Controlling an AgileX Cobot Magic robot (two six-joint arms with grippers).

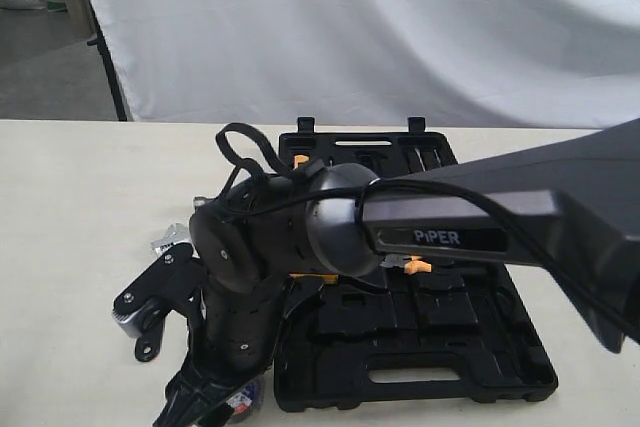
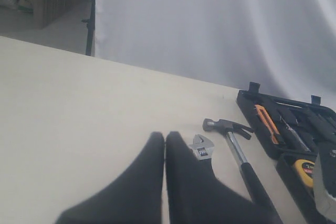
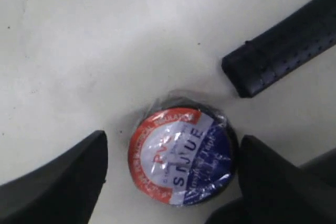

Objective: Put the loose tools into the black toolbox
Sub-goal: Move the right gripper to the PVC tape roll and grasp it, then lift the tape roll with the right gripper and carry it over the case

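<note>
1. Several items sit in the open black toolbox [image 2: 247, 100], including orange-handled pliers [image 2: 266, 123] and yellow tape measure [image 2: 304, 170].
2. Spread wide, the right fingers [image 3: 63, 182] have the tape roll [image 3: 181, 163] between them on the table [image 3: 79, 51].
3. Pressed together and empty, the left fingers [image 2: 142, 182] hide the wrench [image 2: 201, 147] handle; the hammer [image 2: 239, 148] lies just beyond.

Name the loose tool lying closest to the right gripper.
The small black tape roll, lying flat between the right gripper's open fingers; the hammer and wrench lie outside them.
</note>
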